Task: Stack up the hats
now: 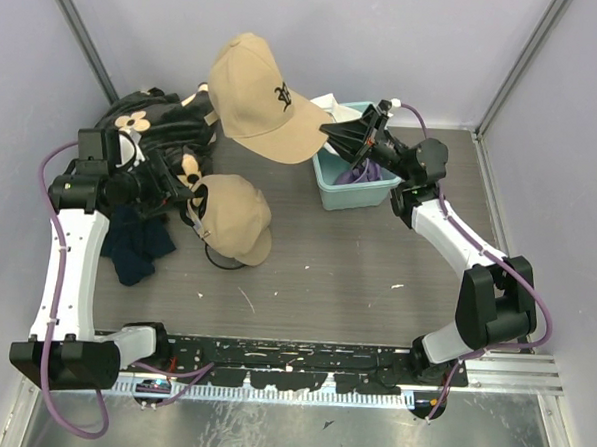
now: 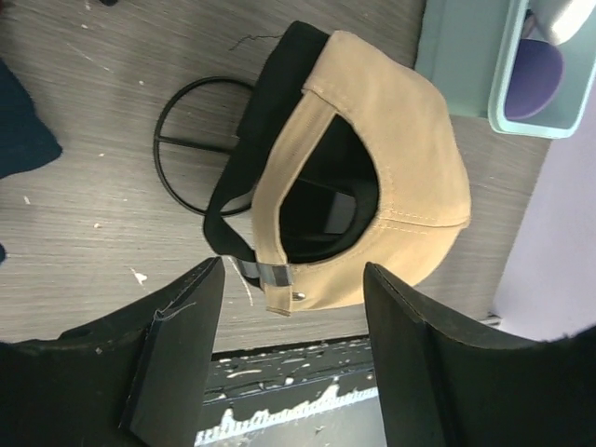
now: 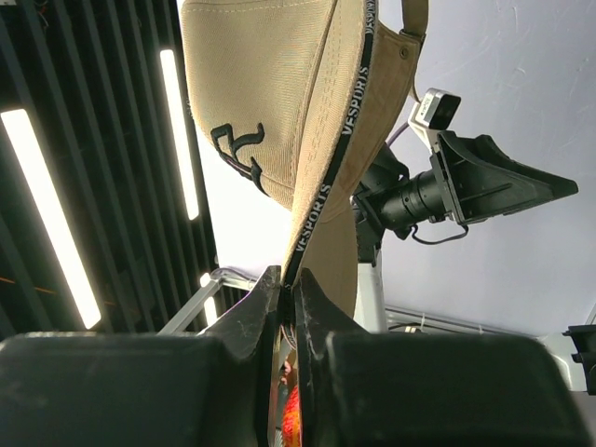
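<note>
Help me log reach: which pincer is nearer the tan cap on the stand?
Left. Left pincer sits open beside the stand's cap; right pincer holds another cap by the bin.

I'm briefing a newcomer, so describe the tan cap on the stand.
Left of the teal bin is a black wire stand. The tan cap rests there over a black cap; the other tan cap hangs in the air, pinched by the right claw.
</note>
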You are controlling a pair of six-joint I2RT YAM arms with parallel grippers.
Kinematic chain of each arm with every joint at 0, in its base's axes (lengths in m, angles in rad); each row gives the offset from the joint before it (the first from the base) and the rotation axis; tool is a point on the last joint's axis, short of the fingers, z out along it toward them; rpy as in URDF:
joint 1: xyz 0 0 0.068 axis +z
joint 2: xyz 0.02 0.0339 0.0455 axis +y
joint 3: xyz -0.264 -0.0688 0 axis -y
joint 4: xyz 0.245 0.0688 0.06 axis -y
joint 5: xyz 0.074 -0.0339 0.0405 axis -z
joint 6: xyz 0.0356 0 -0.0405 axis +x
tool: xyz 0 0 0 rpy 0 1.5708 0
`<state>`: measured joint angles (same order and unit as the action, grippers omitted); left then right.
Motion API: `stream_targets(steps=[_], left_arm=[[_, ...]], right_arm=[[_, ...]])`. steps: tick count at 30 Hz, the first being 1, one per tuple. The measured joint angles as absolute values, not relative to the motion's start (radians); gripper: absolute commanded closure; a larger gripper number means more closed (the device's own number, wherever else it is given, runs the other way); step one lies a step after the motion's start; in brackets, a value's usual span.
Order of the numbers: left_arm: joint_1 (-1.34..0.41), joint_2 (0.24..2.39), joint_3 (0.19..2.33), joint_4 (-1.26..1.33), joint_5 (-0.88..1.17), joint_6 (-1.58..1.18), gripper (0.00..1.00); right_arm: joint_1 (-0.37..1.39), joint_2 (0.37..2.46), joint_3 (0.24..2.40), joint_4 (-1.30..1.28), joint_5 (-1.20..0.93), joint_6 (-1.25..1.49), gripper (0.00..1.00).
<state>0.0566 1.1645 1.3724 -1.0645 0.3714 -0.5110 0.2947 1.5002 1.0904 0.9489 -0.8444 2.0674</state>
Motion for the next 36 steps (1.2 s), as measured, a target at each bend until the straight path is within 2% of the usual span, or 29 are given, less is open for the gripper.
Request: stream_targets(steps=[16, 19, 23, 26, 30, 36], left_arm=[[0.051, 1.227, 1.278, -1.013, 0.323, -0.473, 0.33], [0.047, 1.231, 1.255, -0.983, 0.323, -0.480, 0.42], [0.037, 1.243, 1.221, -0.926, 0.323, -0.503, 0.68], [0.030, 1.256, 1.193, -0.881, 0.324, -0.520, 0.83], [0.023, 1.286, 1.151, -0.822, 0.332, -0.531, 0.90], [0.014, 1.345, 1.072, -0.737, 0.368, -0.561, 0.92]], right_arm=[[0.292, 1.497, 1.047, 0.972, -0.837, 2.067, 0.99], [0.292, 1.497, 1.045, 0.973, -0.835, 2.067, 0.99], [0.290, 1.497, 1.044, 0.973, -0.835, 2.067, 0.99], [0.290, 1.496, 1.044, 0.971, -0.836, 2.067, 0.99], [0.285, 1.494, 1.044, 0.963, -0.840, 2.067, 0.99], [0.272, 1.466, 1.036, 0.955, -0.840, 2.066, 0.99]])
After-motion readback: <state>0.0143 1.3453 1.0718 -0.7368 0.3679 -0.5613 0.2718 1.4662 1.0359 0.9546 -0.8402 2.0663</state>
